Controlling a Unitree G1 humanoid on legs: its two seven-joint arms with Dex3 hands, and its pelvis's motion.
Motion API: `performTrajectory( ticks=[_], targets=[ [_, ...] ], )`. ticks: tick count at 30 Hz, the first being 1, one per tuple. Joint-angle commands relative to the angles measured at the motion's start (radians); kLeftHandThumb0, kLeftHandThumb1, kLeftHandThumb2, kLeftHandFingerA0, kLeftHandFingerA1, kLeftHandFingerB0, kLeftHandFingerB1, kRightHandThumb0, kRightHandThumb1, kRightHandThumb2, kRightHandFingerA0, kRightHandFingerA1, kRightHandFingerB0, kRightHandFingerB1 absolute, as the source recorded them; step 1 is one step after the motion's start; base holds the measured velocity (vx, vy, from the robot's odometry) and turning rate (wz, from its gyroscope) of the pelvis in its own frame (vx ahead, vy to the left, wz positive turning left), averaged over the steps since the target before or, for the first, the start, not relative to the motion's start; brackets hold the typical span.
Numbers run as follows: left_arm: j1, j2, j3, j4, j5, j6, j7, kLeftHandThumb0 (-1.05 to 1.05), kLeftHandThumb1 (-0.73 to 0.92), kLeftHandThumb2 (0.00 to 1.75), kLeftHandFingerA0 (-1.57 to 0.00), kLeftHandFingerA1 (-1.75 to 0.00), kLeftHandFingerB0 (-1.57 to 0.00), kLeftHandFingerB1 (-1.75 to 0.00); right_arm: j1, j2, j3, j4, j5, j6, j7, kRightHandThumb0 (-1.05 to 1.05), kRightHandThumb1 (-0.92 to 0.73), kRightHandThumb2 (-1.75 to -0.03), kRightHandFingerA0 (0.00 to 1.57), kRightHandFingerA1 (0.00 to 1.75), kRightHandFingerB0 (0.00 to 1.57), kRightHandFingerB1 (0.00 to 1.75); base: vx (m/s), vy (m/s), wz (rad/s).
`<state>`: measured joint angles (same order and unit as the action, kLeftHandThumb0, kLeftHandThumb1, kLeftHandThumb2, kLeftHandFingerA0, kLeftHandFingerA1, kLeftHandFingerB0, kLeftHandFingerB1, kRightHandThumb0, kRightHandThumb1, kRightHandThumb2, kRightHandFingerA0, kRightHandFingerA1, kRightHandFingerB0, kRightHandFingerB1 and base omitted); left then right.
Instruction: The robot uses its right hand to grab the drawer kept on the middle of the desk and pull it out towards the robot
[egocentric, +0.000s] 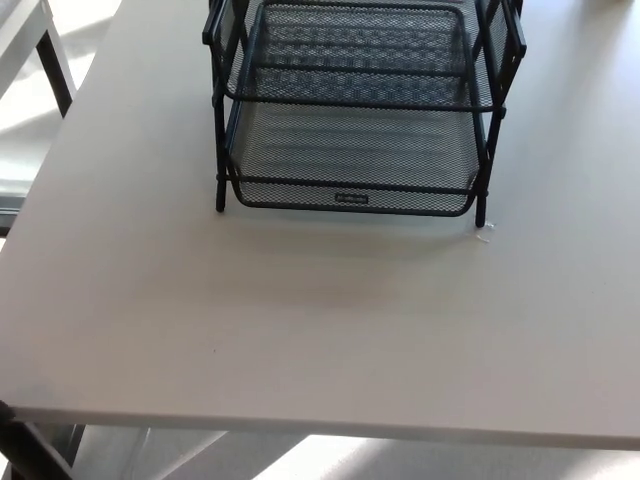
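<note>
A black wire-mesh drawer rack (215, 120) stands at the middle back of the white desk (300, 320). Its lower drawer (350, 150) is a shallow mesh tray with a small label on the front rim (351, 198), and the front rim sticks out slightly past the frame's front legs. An upper mesh drawer (360, 45) sits above it, its far end cut off by the picture's top edge. Neither of my hands nor any arm shows in the head view.
The desk's front edge (320, 432) runs across the bottom of the picture, with floor below it. A dark leg (25, 450) shows at the lower left corner. Another white table with a dark leg (55, 65) stands at the upper left.
</note>
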<state>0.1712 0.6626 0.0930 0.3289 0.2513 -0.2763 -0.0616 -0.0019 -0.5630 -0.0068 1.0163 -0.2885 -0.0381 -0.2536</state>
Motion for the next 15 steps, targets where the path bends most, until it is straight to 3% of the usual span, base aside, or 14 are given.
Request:
performTrajectory(
  ticks=[1,5,6,7,8,10,15],
  targets=[
    [0.023,0.166,0.007,-0.152,0.109,-0.258,-0.023,-0.25,0.58,0.57,-0.75,-0.77,-0.78,-0.58,-0.001,-0.130,-0.019,0.005,-0.056,-0.052,-0.186,-0.46,-0.46,-0.74,1.01,1.09,0.29,0.42,0.00,0.000,0.00],
    [0.017,0.171,-0.002,-0.133,0.116,-0.283,0.001,-0.25,0.58,0.57,-0.75,-0.80,-0.79,-0.59,0.034,-0.131,-0.056,-0.028,-0.024,-0.053,-0.195,-0.43,-0.46,-0.72,1.04,1.21,0.31,0.42,0.00,0.000,0.00],
    [0.020,0.174,-0.001,-0.140,0.114,-0.283,-0.001,-0.25,0.58,0.57,-0.74,-0.80,-0.79,-0.60,0.053,-0.145,-0.071,-0.059,-0.019,-0.036,-0.184,-0.35,-0.57,-0.59,1.02,1.33,0.35,0.34,0.00,0.000,0.00],
    [0.016,0.174,-0.004,-0.138,0.112,-0.286,-0.003,-0.25,0.58,0.57,-0.74,-0.81,-0.79,-0.60,0.062,-0.153,-0.085,-0.070,-0.009,-0.033,-0.170,-0.34,-0.57,-0.59,1.00,1.32,0.35,0.34,0.00,0.000,0.00],
    [0.015,0.174,-0.005,-0.135,0.111,-0.289,-0.002,-0.24,0.57,0.57,-0.74,-0.81,-0.80,-0.60,0.065,-0.158,-0.097,-0.076,-0.004,-0.034,-0.167,-0.41,-0.47,-0.71,1.01,1.16,0.31,0.41,0.00,0.000,0.00],
    [0.015,0.175,-0.005,-0.135,0.110,-0.290,-0.003,-0.25,0.57,0.57,-0.74,-0.82,-0.80,-0.60,0.063,-0.171,-0.105,-0.081,-0.011,-0.021,-0.168,-0.44,-0.47,-0.73,1.00,1.12,0.31,0.42,0.00,0.000,0.00],
    [0.014,0.178,-0.005,-0.131,0.112,-0.298,-0.002,-0.25,0.58,0.57,-0.75,-0.79,-0.80,-0.60,0.030,-0.216,-0.119,-0.059,-0.023,-0.034,-0.171,-0.45,-0.46,-0.72,1.02,1.18,0.33,0.42,0.00,0.000,0.00]
  ],
)
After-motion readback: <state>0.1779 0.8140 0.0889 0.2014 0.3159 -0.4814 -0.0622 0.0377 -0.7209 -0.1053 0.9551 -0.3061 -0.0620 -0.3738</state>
